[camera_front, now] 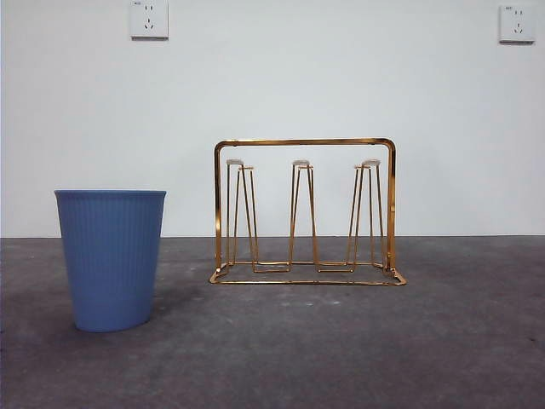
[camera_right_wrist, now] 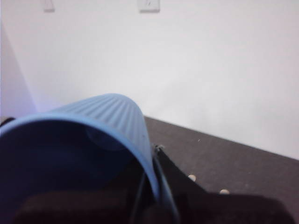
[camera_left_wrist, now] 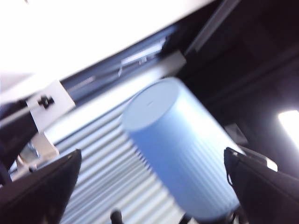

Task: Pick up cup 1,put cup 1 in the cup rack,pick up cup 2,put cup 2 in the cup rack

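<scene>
Fingers [camera_right_wrist: 182, 191] of the right gripper [camera_right_wrist: 156, 186] look clamped on the rim wall of a ribbed blue cup [camera_right_wrist: 100, 123], one dark finger outside the wall and dark shapes inside the mouth. That cup lies tipped on its side above the counter [camera_right_wrist: 233, 158], its open mouth toward the wrist camera.

The left gripper [camera_left_wrist: 152, 156] has its fingers spread wide, with the same blue cup [camera_left_wrist: 182, 154] in front of them, base toward the left wrist camera. It seems to touch one finger and stands clear of the other, but the view is blurred and I cannot tell whether it is also gripped here.

From the front, a second blue cup [camera_front: 111, 260] stands upright on the dark counter, well apart from the cup rack [camera_front: 304, 142]. The gold rack stands upright near the middle of the counter, and all its hairpin prongs [camera_front: 301, 213] are bare. Neither arm shows in this view. Behind is a white wall with two sockets [camera_front: 149, 19].
</scene>
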You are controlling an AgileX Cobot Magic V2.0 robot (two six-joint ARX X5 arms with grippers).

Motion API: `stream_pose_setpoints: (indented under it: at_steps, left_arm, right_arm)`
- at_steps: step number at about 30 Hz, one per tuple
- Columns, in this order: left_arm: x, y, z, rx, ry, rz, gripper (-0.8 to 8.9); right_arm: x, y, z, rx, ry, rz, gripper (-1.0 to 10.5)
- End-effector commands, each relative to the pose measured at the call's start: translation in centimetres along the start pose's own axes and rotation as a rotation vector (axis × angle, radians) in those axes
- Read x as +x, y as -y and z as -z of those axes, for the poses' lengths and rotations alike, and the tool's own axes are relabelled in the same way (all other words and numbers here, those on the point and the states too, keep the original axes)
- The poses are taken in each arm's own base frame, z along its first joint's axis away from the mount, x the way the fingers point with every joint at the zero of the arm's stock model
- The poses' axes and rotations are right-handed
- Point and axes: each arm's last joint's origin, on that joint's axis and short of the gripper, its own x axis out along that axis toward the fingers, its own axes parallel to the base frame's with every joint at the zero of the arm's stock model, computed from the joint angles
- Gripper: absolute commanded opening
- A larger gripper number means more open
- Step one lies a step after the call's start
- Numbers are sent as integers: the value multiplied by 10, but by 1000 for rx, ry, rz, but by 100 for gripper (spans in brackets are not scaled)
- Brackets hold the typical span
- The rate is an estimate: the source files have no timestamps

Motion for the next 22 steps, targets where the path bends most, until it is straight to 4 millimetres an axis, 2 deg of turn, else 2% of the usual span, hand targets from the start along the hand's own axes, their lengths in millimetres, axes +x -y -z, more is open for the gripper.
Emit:
stream_pose_setpoints:
  at_steps: [1,9,17,18,22]
  left_arm:
    - [2,2,-1,0,11,19,658]
    - [1,1,-3,6,20,18,658]
    - [0,5,-7,17,38,59,654]
    - [0,5,-8,16,39,58,636]
    - [0,5,-8,17,41,57,447]
  right_arm:
    - [11,-3,1,0,0,-24,-15]
    - [40,-22,7,-26,-43,-97,-15]
    - [49,-29,12,-48,-74,-79,-15]
    - [49,-29,12,-48,-74,-79,-15]
    - [49,-29,14,-54,-102,-77,-15]
